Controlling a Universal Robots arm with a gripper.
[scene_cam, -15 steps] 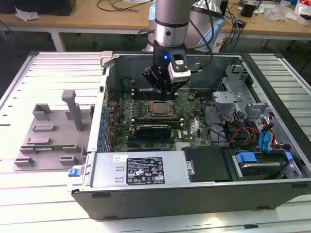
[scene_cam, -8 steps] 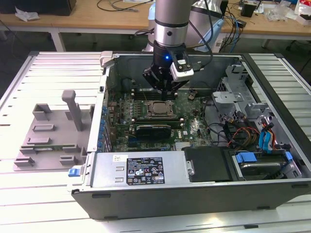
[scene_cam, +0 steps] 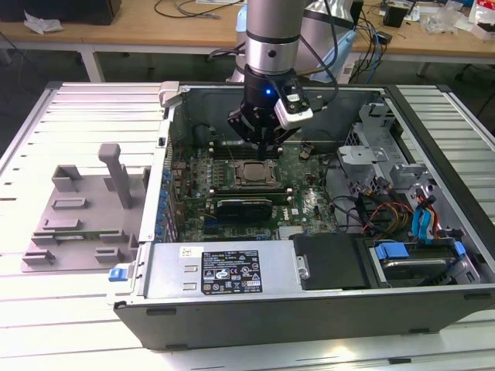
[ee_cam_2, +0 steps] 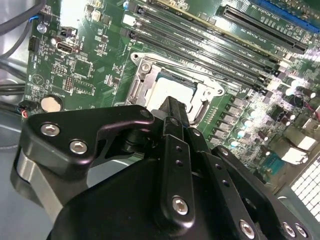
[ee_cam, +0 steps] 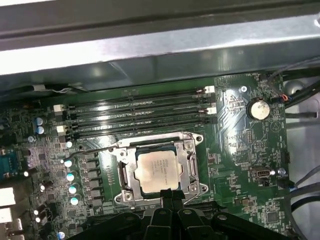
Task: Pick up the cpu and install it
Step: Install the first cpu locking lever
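The cpu (scene_cam: 251,171) lies flat in its socket on the green motherboard (scene_cam: 309,205), inside the open computer case. Its silvery top plate shows in both wrist views (ee_cam_2: 167,90) (ee_cam: 156,170), framed by the metal socket bracket (ee_cam: 192,165). My gripper (scene_cam: 267,145) hangs just above the socket's edge, a little off the chip's middle. Its two black fingers (ee_cam: 172,200) are pressed together with nothing between them, and the tips (ee_cam_2: 175,107) stand over the cpu's rim without visibly touching it.
Memory slots (ee_cam: 140,112) run beside the socket and a black-finned card (scene_cam: 244,207) lies on its other side. The case wall (scene_cam: 166,170) stands at the exterior view's left, cables and a drive cage (scene_cam: 410,247) at its right. A grey fixture (scene_cam: 85,209) sits outside the case.
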